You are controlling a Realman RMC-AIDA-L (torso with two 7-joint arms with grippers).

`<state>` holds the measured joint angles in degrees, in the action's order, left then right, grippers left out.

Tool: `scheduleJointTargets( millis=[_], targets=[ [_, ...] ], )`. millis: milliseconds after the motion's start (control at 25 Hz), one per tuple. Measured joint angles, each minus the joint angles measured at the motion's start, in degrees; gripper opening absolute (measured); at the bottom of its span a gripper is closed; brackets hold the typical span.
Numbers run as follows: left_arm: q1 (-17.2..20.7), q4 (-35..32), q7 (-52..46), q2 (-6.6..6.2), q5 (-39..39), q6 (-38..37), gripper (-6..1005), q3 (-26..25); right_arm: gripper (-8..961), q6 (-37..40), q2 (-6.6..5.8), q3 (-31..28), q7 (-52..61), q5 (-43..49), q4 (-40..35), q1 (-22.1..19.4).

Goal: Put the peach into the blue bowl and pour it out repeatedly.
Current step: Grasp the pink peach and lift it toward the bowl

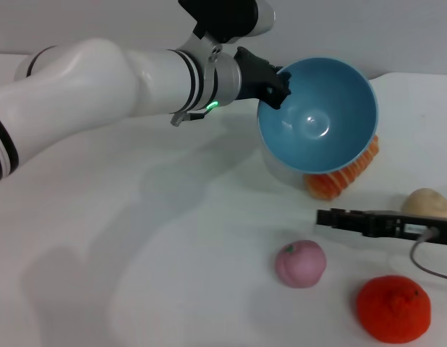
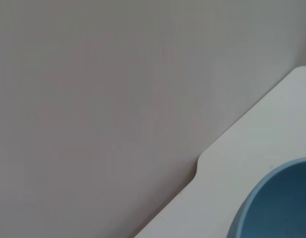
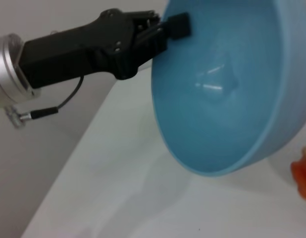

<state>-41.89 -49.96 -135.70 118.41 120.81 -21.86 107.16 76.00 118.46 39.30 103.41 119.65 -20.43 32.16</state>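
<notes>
Bowl work is the step in hand: the left tool [image 1: 275, 85] is clenched on the rim of the blue bowl [image 1: 321, 116], one finger [image 3: 177, 26] hooked inside the wall, and holds it tipped on its side with the mouth facing the camera and nothing inside. In the head view the bowl sits toward one o'clock, and the peach [image 1: 301, 263] lies on the white desk [image 1: 137, 238] below it at about five o'clock, well apart from the rim, so the pour looks finished and the next cycle has to begin. To do that well, I would judge that the left arm should roll the bowl back upright and set it down flat and steady, clear of the orange striped toy [image 1: 338, 181] it hangs over, before anything is dropped in. The right tool [image 1: 332, 217] reaches in low from three o'clock, just beside the beige lump [image 1: 428, 203] and near the peach; I cannot tell whether it is parted or closed. It should take the peach from above, keeping off the orange-red bumpy fruit [image 1: 393, 308] close by at four o'clock. A rim pinch is a thin hold, so turning slowly seems wise.
</notes>
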Motion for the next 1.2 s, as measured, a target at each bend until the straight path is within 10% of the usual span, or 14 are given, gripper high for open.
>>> scheduleJointTargets(
  millis=[920,1200],
  targets=[
    [0.3,0.9,0.0,0.00,0.1,1.0,-1,-0.5,397,-8.5,0.46,11.3,4.6,-0.3,6.1,4.3],
    [0.1,2.0,-0.1,-0.16,0.3,1.4,-2,-0.7,151,-5.7,0.49,10.7,2.2,-2.5,5.6,4.0]
  ],
)
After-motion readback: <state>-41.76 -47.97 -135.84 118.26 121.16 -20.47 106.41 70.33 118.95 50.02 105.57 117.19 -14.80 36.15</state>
